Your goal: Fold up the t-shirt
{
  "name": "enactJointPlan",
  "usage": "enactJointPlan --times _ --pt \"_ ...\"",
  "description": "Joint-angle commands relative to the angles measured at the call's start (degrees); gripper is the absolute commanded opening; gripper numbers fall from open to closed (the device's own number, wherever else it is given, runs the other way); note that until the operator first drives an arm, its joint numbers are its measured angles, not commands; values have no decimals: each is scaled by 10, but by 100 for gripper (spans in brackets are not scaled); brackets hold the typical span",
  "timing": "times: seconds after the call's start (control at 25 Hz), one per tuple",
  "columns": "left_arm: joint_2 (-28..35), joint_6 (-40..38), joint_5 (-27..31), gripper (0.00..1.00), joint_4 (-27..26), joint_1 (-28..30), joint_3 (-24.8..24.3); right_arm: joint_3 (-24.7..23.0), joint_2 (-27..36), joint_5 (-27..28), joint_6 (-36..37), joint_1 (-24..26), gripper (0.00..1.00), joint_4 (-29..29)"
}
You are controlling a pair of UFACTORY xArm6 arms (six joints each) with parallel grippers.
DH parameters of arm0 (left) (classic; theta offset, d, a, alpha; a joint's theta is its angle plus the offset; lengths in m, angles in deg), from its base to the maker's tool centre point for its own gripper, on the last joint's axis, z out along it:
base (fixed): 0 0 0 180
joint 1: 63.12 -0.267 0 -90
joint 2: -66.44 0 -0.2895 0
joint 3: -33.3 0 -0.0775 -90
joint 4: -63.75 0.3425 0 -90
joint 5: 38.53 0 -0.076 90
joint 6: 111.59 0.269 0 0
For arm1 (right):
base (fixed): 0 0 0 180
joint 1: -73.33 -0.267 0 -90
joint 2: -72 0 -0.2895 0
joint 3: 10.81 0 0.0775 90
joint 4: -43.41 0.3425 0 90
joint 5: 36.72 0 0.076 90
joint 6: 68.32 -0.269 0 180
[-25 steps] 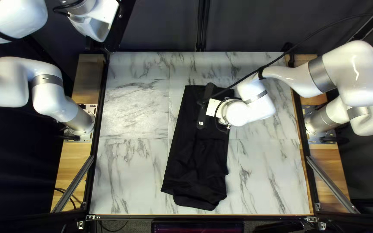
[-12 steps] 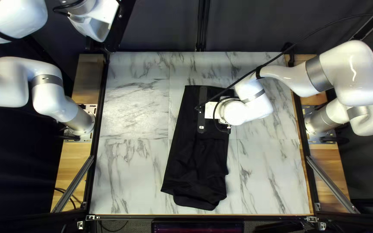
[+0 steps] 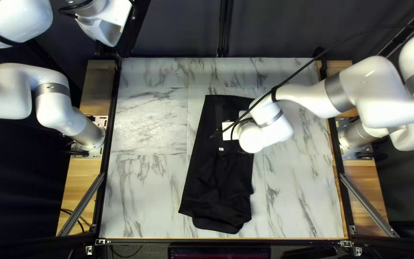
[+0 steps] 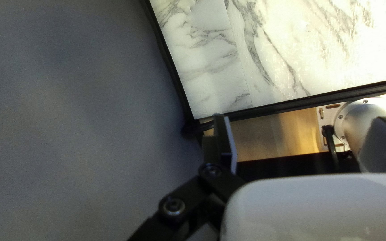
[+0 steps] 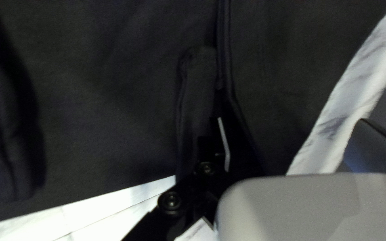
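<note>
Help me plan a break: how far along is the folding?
The shirt already lies as a long, narrow, layered strip, so side folds look done. In hand: my right arm reaches over its far end, grip unclear. Probably left: folding it shorter and squaring its uneven near end.

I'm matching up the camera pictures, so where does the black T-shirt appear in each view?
Top left view: the black T-shirt lies around the middle, its far part partly hidden by my right arm.
Left wrist view: not in it.
Right wrist view: spread between two visible parts of the marbled tabletop.
Shared landmark: that marbled tabletop.
</note>
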Motion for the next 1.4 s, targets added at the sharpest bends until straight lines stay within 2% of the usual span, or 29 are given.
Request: enactJointPlan --times 0.04,0.36,0.8,1.12,1.4 --pt "0 0 0 100 0 0 0 4 -4 13 -2 -2 100 -12" --pt "0 0 0 100 0 0 0 16 -18 11 3 22 100 -51" --pt "0 0 0 100 0 0 0 76 -30 3 13 40 100 -86" --pt "0 0 0 100 0 0 0 99 -28 -6 5 42 100 -97" --pt "0 0 0 100 0 0 0 80 -22 -6 -23 34 100 -101"
